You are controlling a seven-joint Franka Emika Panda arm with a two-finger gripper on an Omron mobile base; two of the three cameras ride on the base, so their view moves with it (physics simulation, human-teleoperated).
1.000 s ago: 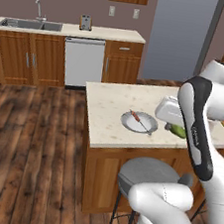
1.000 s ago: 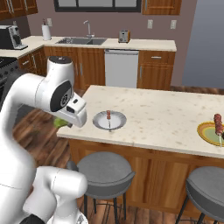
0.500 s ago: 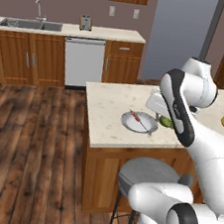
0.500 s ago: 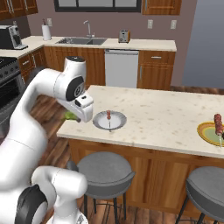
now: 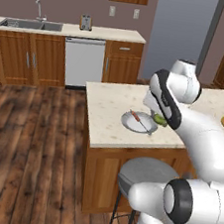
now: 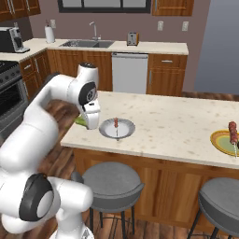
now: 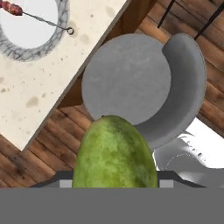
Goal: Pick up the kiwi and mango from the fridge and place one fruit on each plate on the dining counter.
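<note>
Mango (image 7: pixel 114 151), mottled green and oblong, gripped over round grey stool (image 7: pixel 131 83).

Mottled green mango (image 7: pixel 114 153); beige speckled dining counter (image 6: pixel 177 126).

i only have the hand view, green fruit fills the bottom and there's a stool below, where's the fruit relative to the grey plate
Observer: In the left base view the mango sits level with the grey plate, at its edge on the arm's side.
Operator: second plate anywhere
Observer: Yes, a yellow plate lies further along the dining counter.
Operator: anything on it
Observer: A meat skewer, no fruit.
</note>
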